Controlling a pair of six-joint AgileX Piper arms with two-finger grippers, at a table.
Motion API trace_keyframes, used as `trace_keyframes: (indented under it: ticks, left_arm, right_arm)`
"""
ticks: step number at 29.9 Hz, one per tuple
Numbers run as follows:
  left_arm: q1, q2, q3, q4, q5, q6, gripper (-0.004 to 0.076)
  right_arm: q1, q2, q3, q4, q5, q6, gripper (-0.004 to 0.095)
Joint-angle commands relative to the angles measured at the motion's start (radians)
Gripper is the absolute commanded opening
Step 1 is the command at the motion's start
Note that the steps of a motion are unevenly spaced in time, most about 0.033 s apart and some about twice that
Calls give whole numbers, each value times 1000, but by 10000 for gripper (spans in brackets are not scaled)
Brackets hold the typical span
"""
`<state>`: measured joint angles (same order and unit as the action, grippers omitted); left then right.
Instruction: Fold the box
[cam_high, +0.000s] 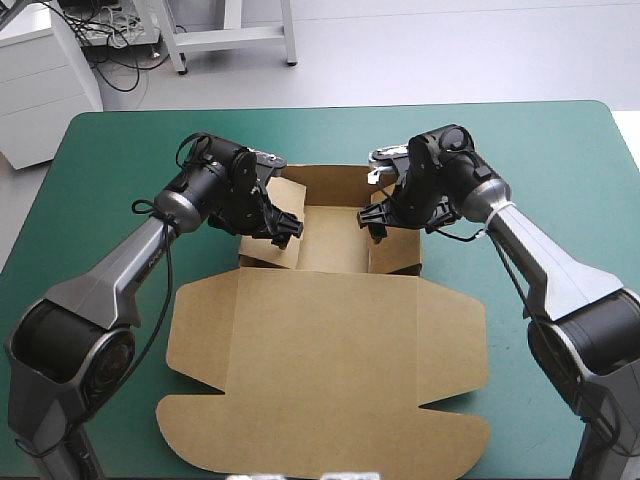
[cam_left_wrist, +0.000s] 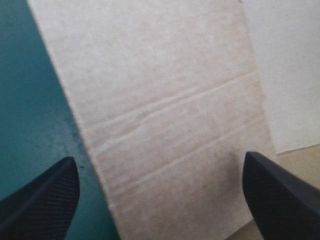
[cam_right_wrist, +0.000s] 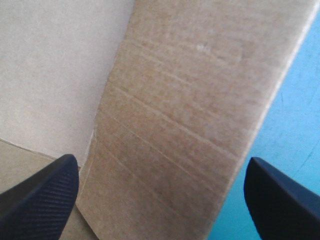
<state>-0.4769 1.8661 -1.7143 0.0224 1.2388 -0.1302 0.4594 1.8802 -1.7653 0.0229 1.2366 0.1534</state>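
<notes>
Two grippers are busy at the far half of the brown box (cam_high: 335, 240) in the high view: it sits mid-table on the teal-green cover (cam_high: 120, 150) with its lid (cam_high: 320, 370) flat toward the near edge, and the left gripper (cam_high: 287, 228) and right gripper (cam_high: 374, 222) are at the tray's side walls, probably to stand them up. Left wrist view: fingers spread wide with the left side wall (cam_left_wrist: 170, 125) leaning between them, so it's straddling, not pinching. Right wrist view mirrors that, with fingers apart around the right side wall (cam_right_wrist: 190, 125).

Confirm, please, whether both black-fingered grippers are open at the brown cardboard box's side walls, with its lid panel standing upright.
No: the high view shows the brown box's lid panel flat on the teal-green cover. The left gripper and right gripper are open at its walls.
</notes>
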Motion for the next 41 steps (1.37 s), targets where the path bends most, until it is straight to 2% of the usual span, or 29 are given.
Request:
trace_keyframes:
  ticks: [1,7,10,13,16,17,21,25,30,34,41]
  left_arm:
    - [-5,-103,-33,65,58,1,631]
    - [-5,-254,-33,122,58,15,611]
    - [-5,-336,-33,122,58,84,521]
    - [-5,-406,-33,122,60,115,315]
    - [-5,-475,-31,118,60,130,27]
    - [-5,-497,-29,116,60,139,-30]
    - [-5,-591,16,90,60,142,-24]
    - [-5,-702,133,90,60,139,-24]
    - [-5,-867,336,66,60,112,-24]
    - [-5,-1000,506,31,60,16,-24]
    - [-5,-1187,737,-71,60,3,-31]
  right_arm:
    - [0,-81,-29,-52,10,-2,827]
    - [0,-139,-36,-127,10,-1,827]
    - [0,-150,-36,-145,10,6,827]
    - [0,-147,-36,-143,10,14,827]
    - [0,-143,-36,-123,10,32,827]
    - [0,-141,-36,-117,9,32,827]
    - [0,-135,-36,-108,-5,37,827]
    - [-9,-135,-36,-103,-22,59,827]
    - [-75,-103,-36,-8,-20,61,823]
    - [-117,-75,-36,47,-20,33,785]
    - [-119,2,-36,102,-32,-10,669]
